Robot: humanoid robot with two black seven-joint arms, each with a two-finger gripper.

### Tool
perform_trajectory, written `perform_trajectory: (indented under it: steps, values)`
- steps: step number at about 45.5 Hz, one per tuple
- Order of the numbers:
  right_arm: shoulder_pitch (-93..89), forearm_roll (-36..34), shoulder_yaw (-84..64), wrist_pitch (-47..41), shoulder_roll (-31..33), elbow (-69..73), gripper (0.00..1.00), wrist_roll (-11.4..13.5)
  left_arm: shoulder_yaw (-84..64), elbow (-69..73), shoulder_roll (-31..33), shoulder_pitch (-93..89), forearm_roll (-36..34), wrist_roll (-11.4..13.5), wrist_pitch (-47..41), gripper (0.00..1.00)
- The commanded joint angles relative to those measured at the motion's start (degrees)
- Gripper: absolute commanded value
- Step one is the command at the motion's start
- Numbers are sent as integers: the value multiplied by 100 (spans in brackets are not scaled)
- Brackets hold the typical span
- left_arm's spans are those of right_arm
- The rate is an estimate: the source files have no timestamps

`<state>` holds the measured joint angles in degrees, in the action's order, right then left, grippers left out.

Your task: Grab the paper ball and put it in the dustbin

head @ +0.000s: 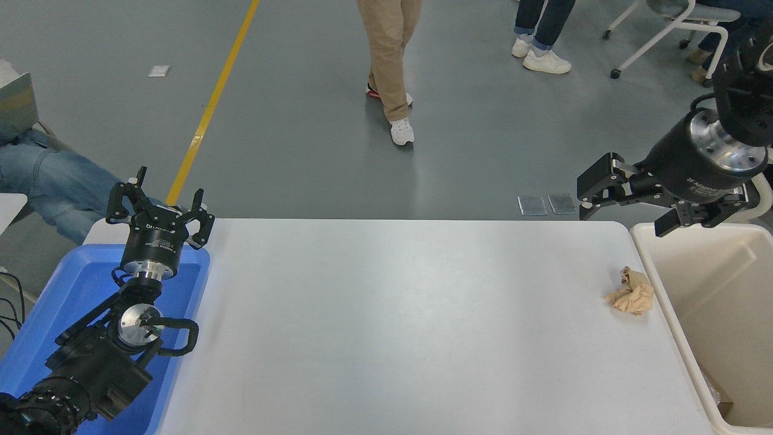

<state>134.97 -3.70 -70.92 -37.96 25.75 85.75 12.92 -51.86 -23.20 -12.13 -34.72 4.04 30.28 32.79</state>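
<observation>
The paper ball [631,292], a wrinkled tan wad, lies on the white table [392,326] near its right edge, just left of the dustbin. The dustbin [661,290] is a cream-beige bin with a thick rim at the table's right end. My right gripper [625,205] is open and empty, held in the air above the table's far right corner, beyond and above the paper ball. My left gripper [160,202] is open and parked at the lower left, above the blue tray.
A shallow blue tray [42,314] sits at the table's left end under the left arm. A person [389,66] in tan trousers walks on the floor beyond the table. Another person's legs [540,36] and a chair [670,24] are at the top right.
</observation>
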Motion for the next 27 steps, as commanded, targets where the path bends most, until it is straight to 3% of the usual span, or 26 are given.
perform_trajectory:
  steps: [1,13,27]
  values:
    - [-418,80,25,201,-8,-181,100,0,0,0,0,0,0,5,-1,99]
    - [-1876,159,-10,1914,-35,-1340,100,8,0,0,0,0,0,5,-1,99]
    - [-3924,72,-1,3181,-44,-3028,100,8,0,0,0,0,0,5,-1,99]
